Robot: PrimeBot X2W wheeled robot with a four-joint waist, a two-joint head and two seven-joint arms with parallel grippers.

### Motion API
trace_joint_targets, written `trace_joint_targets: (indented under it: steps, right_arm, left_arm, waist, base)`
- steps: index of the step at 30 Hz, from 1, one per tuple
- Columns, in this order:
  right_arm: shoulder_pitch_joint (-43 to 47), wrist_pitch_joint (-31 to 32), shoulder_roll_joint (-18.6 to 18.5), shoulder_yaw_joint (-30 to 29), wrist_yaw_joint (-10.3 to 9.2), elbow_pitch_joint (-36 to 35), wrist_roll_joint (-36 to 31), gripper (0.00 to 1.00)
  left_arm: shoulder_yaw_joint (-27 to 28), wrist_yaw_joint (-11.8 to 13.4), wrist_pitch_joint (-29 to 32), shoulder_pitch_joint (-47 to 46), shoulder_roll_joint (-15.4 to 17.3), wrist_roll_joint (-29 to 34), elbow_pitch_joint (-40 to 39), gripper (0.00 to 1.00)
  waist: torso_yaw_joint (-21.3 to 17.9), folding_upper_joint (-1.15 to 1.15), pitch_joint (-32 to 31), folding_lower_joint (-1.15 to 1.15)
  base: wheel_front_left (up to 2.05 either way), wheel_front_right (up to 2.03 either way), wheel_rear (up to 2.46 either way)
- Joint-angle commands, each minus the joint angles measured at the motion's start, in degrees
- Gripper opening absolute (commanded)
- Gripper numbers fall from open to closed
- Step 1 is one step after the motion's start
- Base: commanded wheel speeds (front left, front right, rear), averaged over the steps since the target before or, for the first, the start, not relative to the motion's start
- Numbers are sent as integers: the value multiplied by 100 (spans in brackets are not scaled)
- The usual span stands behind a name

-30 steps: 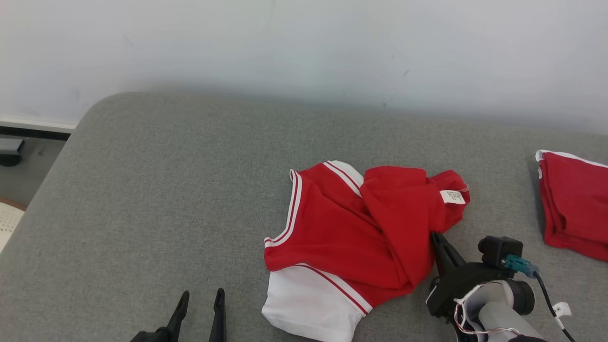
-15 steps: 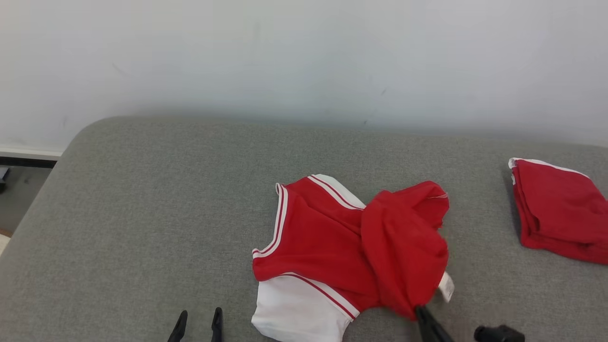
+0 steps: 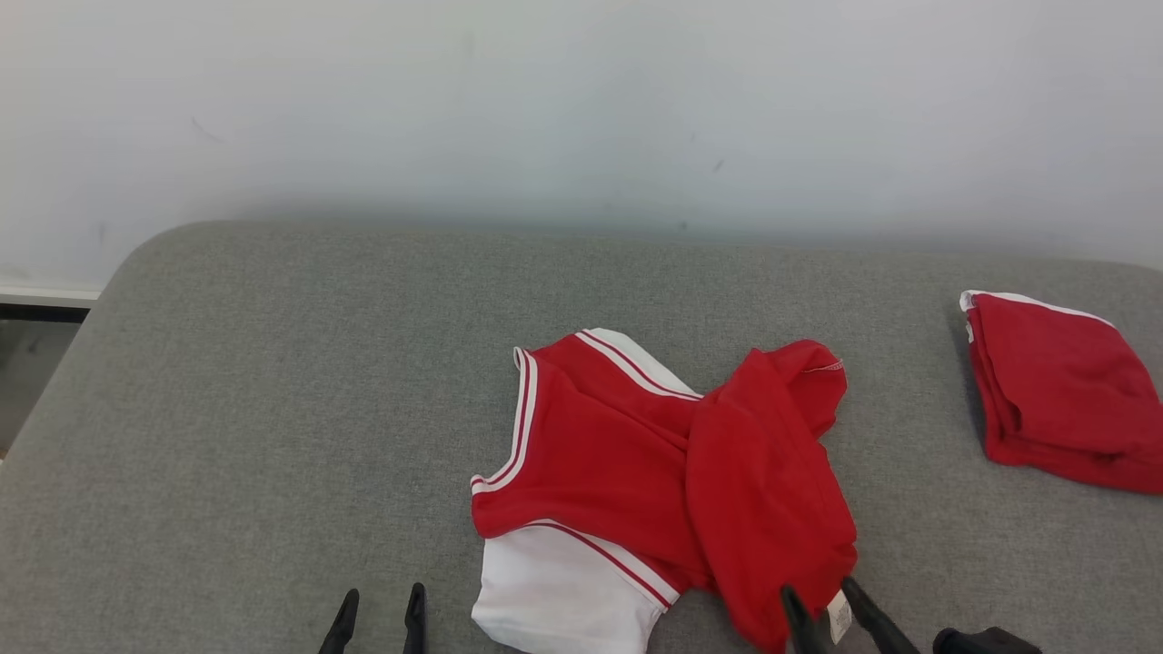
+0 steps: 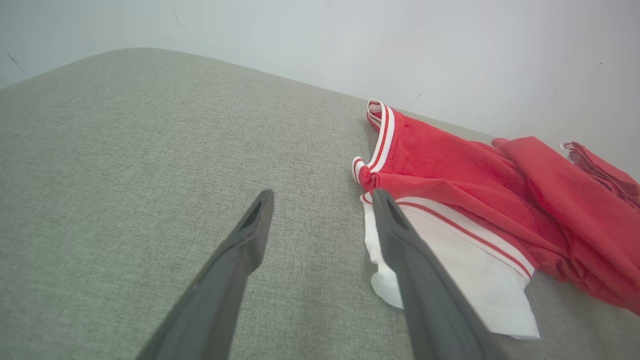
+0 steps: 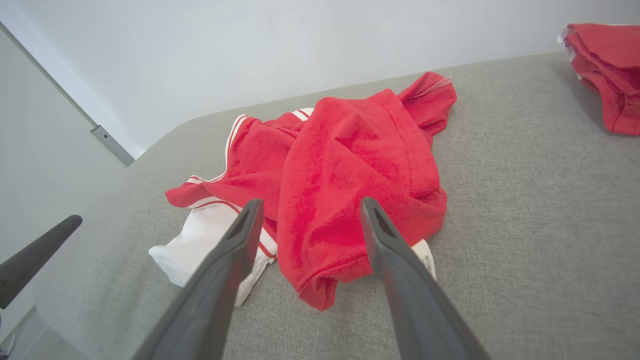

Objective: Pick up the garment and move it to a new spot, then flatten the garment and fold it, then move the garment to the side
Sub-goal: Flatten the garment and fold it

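Head view, query from Operator: where is the garment?

Inspector: The garment [image 3: 636,472] lies crumpled, red with white-striped trim, at the middle of the grey fabric surface [image 3: 273,409]. A red fold is thrown over its right half. A white panel [image 3: 554,599] at its near left is cut off by the bottom edge of the view.

Operator: State of the right gripper?

Inspector: The right gripper [image 3: 825,622] is at the garment's near right corner. Its fingers are spread, one on each side of the white label [image 3: 838,616], and nothing is pinched. In the right wrist view the right gripper [image 5: 307,207] frames the near red fold. Whether a finger touches the cloth cannot be made out.

Operator: Left gripper?

Inspector: The left gripper [image 3: 382,595] is near the bottom edge with only its tips in frame, fingers apart. In the left wrist view the left gripper [image 4: 322,195] is over bare fabric, and its right-hand finger overlaps the edge of the white panel. Contact cannot be told.

Operator: Surroundings?

Inspector: A folded red piece [image 3: 1054,391] lies well apart at the right, clipped by the frame. A pale wall [image 3: 581,109] stands behind.
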Motion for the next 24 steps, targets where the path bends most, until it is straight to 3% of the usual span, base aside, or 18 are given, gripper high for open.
trace_joint_targets:
  steps: [1, 6, 11, 19, 24]
  right_arm:
    - [40, 48, -17, -75, -14, -173, -44, 100]
    - [-141, 234, -152, -416, -14, -479, -132, 100]
    - [-676, 347, -372, -518, -15, -41, -213, 100]
    - [-1641, 117, -614, -500, -14, 1823, -124, 100]
    - [-2246, -193, -525, -360, -14, 2996, -30, 100]
  left_arm:
    - [21, -2, -17, -49, 5, 40, 20, 100]
    - [48, 2, -17, -19, 5, 7, 3, 100]
    - [45, 12, -17, -48, 5, -11, -17, 100]
    - [48, 7, -17, -94, 5, 57, -21, 100]
    - [74, -1, -17, -177, 5, 101, -31, 100]
  waist:
    - [11, 0, -12, 0]
    - [21, 0, -18, 0]
    - [21, 0, -12, 0]
    - [114, 0, 27, 0]
    - [190, 0, 114, 0]
  base:
    - [0, 0, 0]
    - [0, 0, 0]
    - [0, 0, 0]
    - [0, 0, 0]
    - [0, 0, 0]
